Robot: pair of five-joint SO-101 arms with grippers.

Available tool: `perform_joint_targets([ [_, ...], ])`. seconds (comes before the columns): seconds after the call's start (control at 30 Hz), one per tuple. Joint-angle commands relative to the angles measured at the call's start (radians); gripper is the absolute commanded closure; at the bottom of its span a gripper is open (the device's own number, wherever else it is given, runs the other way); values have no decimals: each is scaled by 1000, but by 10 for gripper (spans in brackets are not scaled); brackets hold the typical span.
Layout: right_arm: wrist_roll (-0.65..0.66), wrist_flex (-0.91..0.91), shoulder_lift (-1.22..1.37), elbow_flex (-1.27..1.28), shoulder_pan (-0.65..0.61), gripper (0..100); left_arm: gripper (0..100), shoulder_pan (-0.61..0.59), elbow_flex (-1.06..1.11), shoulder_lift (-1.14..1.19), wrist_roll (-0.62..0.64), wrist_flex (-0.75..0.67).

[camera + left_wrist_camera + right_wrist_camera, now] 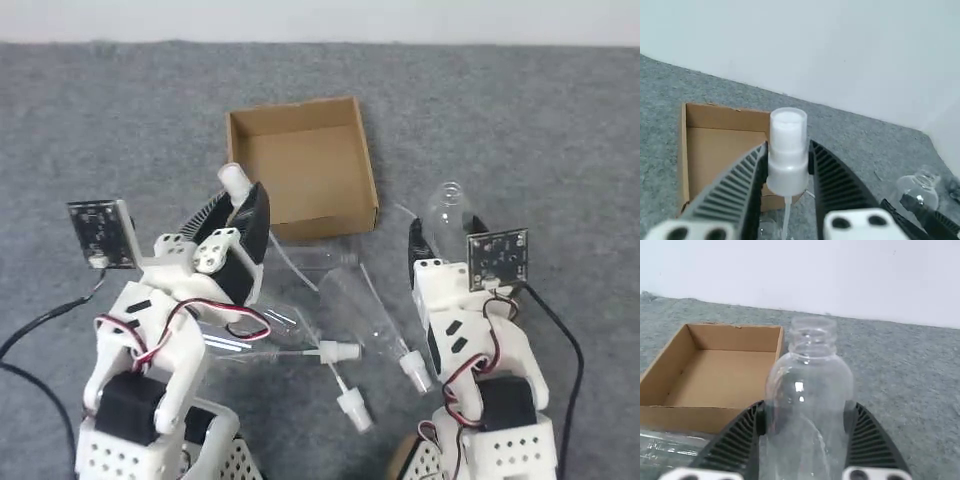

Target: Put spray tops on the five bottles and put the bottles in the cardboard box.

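My left gripper (786, 167) is shut on a white spray top (787, 152), cap end up and its thin tube hanging below; in the high view this spray top (235, 181) sits at the near left corner of the cardboard box (305, 165). My right gripper (805, 427) is shut on a clear bottle (809, 390) with an open neck, held upright to the right of the box (715, 372); the same bottle (452, 208) shows in the high view. Several clear bottles (365, 310) lie on the carpet between the arms, some with white spray tops (340, 352).
Grey carpet covers the table. A loose spray top (353, 408) lies near the front between the arm bases. The box is open and has nothing in it. Open carpet lies behind and to both sides of the box.
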Motion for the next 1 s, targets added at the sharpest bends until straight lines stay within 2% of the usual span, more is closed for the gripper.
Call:
perform_joint_targets([
  [0.0, -2, -7, -27, -14, -28, 894, 990, -6, -16, -20, 15, -37],
  [0.27, -2, -54, -27, 38, -99, 894, 990, -8, -16, -20, 17, -37],
  [0.47, 0, -139, -27, 97, -147, 894, 990, -118, -15, -20, 75, -72],
  [0.73, 2, -145, -27, 100, -150, 894, 990, -137, -18, -20, 110, -72],
  [0.97, 126, -147, -27, 127, -206, 894, 990, -138, -18, -20, 186, -72],
])
